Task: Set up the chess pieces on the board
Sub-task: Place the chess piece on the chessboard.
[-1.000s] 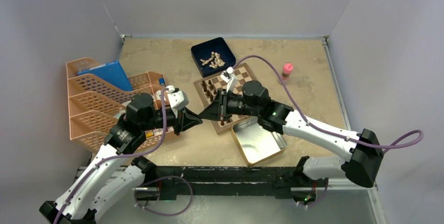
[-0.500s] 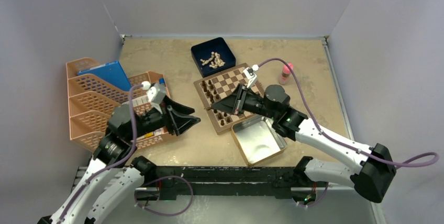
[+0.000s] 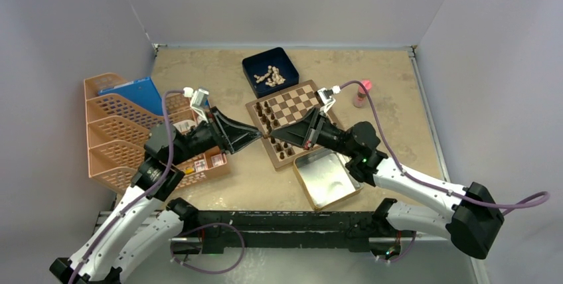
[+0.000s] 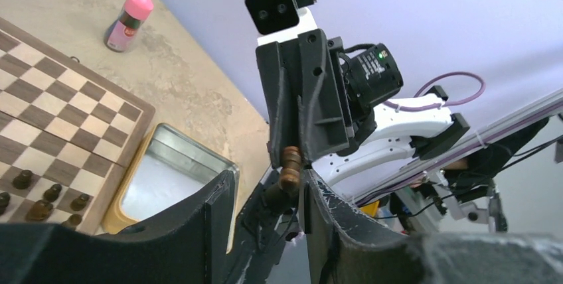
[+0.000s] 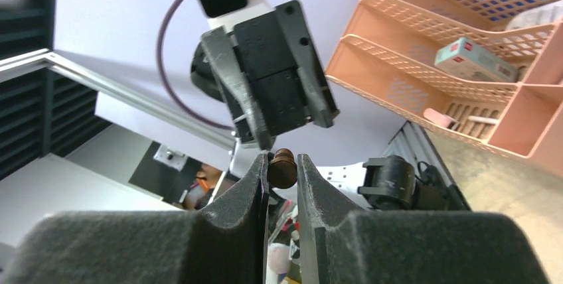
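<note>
The right gripper [image 5: 282,159] pinches one dark chess piece [image 5: 281,169] by its end, above the table [image 3: 199,71] just off the board's [image 3: 295,105] left edge (mid-table). The left gripper [image 4: 269,188] meets it tip to tip, its fingers spread either side of the piece. Whether they touch it cannot be told.

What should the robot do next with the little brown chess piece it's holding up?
Probably close the left gripper gently on the dark chess piece. The right gripper is pinching it in the air by the chessboard edge, and the left gripper's fingers stand open on either side of it, so a handover looks likely.
</note>
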`<action>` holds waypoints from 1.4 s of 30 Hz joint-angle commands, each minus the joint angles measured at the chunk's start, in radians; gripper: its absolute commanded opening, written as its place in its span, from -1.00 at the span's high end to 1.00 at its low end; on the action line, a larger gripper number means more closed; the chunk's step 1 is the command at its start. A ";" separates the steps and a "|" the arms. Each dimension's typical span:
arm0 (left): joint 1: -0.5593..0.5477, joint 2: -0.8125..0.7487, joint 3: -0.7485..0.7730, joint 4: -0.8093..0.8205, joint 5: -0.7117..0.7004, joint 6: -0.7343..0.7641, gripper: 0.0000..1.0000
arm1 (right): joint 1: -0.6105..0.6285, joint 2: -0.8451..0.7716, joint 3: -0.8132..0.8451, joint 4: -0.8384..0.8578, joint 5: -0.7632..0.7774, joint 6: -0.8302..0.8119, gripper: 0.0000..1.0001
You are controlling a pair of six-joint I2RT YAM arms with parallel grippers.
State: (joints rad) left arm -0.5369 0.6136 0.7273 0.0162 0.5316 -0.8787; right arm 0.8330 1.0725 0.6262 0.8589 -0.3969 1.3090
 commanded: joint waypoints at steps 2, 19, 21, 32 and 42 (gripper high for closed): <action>0.003 0.019 0.037 0.124 0.013 -0.080 0.21 | 0.003 -0.026 -0.026 0.206 -0.013 0.079 0.85; 0.004 0.052 -0.009 0.230 0.099 -0.203 0.34 | 0.003 0.016 0.009 0.212 0.001 0.079 0.84; 0.004 0.063 -0.006 0.228 0.108 -0.206 0.35 | 0.003 0.021 0.015 0.213 0.001 0.081 0.84; 0.004 0.062 0.021 0.136 0.088 -0.156 0.27 | 0.003 0.033 0.015 0.230 -0.001 0.092 0.85; 0.004 0.070 0.026 0.153 0.108 -0.165 0.42 | 0.003 0.046 0.009 0.241 0.012 0.097 0.85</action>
State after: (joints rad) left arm -0.5369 0.6846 0.7212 0.1364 0.6250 -1.0542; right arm 0.8330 1.1149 0.6029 1.0237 -0.4019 1.3964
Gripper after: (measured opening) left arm 0.312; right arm 0.193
